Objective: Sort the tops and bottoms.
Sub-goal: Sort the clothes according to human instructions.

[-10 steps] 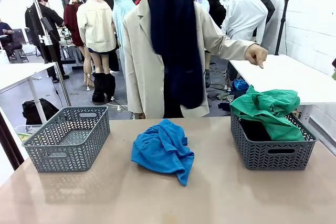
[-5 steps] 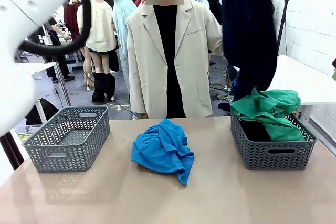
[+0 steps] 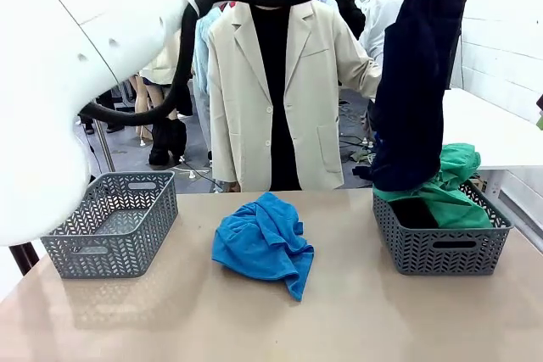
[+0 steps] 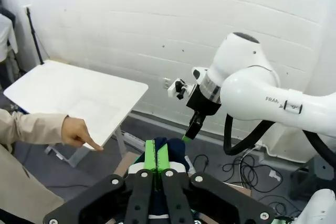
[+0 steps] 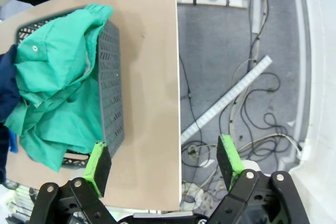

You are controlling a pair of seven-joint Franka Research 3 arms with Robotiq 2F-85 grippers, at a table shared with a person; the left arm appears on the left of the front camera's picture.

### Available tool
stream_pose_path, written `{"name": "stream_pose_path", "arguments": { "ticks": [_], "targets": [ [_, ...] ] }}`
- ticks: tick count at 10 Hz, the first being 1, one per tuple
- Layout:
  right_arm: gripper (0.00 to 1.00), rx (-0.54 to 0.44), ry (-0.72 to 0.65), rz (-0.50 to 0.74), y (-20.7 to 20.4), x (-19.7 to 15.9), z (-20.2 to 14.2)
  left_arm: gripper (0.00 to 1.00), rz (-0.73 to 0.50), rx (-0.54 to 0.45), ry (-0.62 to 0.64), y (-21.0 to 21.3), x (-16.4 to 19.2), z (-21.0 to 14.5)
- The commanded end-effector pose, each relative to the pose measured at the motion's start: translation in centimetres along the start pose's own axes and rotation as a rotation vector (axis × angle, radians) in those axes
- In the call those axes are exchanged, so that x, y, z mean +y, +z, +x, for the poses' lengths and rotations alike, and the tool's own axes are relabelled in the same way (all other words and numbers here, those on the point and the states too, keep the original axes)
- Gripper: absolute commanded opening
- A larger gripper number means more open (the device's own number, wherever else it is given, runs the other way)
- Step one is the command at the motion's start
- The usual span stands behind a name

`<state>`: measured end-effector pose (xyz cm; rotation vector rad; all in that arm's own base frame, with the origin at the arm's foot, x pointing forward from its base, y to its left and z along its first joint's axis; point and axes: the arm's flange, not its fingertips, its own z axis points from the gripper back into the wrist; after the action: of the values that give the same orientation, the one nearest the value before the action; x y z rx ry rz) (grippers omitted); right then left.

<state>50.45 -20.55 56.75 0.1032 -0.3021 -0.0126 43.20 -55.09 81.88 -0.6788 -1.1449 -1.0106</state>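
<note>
left gripper (image 4: 156, 148) is fully closed, its green pads pinched on the top of the dark navy garment (image 3: 413, 99). the garment hangs lifted at the right side of the table (image 3: 356, 320). its lower end touches the emerald green garment (image 3: 454, 188), which is heaped in the right basket (image 3: 441, 253) and spills over the rim. a black garment (image 3: 413, 212) lies in the same basket, under the green one. the left arm (image 3: 76, 57) reaches across the top of the front view from the left. the bright blue garment (image 3: 263, 243) lies crumpled on the table at mid-width, between the two baskets and touching neither. the left basket (image 3: 110, 235) stands at the table's left side. right gripper (image 5: 163, 158) has its jaws spread wide with nothing between them, looking down on the right basket and the table edge beside it. the person (image 3: 276, 99) in a beige coat stands at the far side. the person's hand (image 4: 77, 131) has its index finger extended, near the edge of a white side table (image 4: 68, 93).
</note>
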Motion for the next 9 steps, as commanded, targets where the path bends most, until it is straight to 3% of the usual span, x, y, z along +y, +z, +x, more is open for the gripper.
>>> {"name": "stream_pose_path", "arguments": {
  "ticks": [1,8,9],
  "targets": [
    [1.00,0.009,0.003,-0.009,-0.1,0.2,-0.1,0.00,0.020,-0.032,-0.041,2.4,-1.1,2.1],
    [1.00,0.009,0.003,-0.009,-0.1,0.2,-0.1,0.00,0.014,-0.028,-0.027,2.2,-1.1,1.9],
    [1.00,0.009,0.003,-0.009,-0.1,0.2,-0.1,0.00,-0.080,-0.155,-0.156,-1.7,-0.4,1.7]
  ]
}}
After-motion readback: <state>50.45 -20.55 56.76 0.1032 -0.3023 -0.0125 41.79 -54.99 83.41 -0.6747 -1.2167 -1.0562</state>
